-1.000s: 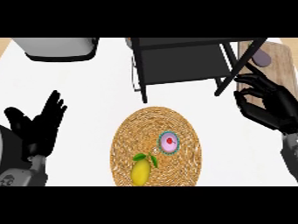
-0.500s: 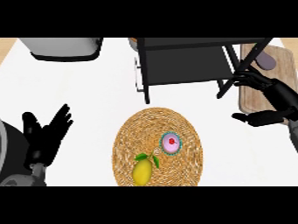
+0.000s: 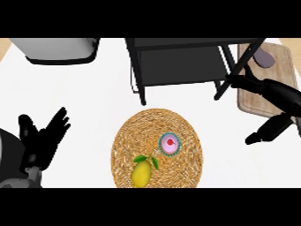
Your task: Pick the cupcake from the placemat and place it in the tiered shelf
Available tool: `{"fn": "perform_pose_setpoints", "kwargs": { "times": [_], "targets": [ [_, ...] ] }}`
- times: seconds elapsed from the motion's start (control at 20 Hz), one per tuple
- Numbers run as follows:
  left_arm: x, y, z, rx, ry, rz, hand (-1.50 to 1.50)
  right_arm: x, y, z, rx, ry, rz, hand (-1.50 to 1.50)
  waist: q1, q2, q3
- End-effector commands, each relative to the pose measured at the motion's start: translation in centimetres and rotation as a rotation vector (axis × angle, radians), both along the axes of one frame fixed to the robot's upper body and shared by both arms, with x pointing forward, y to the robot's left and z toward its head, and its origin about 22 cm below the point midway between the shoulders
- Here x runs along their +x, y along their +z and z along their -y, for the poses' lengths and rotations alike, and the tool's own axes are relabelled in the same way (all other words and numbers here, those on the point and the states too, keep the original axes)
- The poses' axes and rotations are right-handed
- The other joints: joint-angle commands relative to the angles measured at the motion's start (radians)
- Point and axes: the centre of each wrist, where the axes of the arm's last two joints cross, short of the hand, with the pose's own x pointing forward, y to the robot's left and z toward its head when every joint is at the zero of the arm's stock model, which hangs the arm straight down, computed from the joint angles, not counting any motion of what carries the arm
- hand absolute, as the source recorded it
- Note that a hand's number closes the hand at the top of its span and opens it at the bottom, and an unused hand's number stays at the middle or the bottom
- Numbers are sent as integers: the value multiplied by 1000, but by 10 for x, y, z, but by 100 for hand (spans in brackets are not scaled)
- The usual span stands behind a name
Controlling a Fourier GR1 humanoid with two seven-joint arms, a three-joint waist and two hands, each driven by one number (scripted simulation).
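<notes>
A small cupcake point(image 3: 170, 144) with pink frosting and a red dot sits on the round woven placemat point(image 3: 178, 128), right of its middle. The dark tiered shelf point(image 3: 178, 64) stands behind the placemat at the back of the counter. My right hand point(image 3: 280, 99) is to the right of the placemat, above the counter, open with its fingers stretched toward the shelf's right leg and its thumb hanging down. It holds nothing. My left hand point(image 3: 43, 137) rests open at the left edge, fingers up.
A yellow lemon with a green leaf point(image 3: 141, 172) lies on the placemat's front part. A wooden cutting board point(image 3: 273, 66) with a purple item lies at the right, behind my right hand. A grey container point(image 3: 61, 49) stands at the back left.
My right hand has drifted right and slightly up, its fingers stretching out. My left hand and forearm have slid a little toward the lower left. The cupcake has not moved.
</notes>
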Motion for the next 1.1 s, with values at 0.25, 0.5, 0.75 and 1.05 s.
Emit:
{"fn": "perform_pose_setpoints", "kwargs": {
  "times": [0.25, 0.5, 0.75, 1.05],
  "targets": [
    [0, -16, -20, -4, 28, -8, 0, -22, 44, -101, -159, 22, 67, -150, 2, -13, -15],
    [10, 4, -12, 6, 3, -6, 0, -37, 61, -142, -268, -57, 100, -150, 16, -13, -13],
    [4, -11, -5, -14, -3, 6, 0, -49, 49, -167, -373, -50, 25, -150, 17, -8, -13],
    [1, -2, -2, -10, -3, 5, 0, -53, 32, -187, -480, -12, 35, -150, 23, -8, -12]
  ]
}}
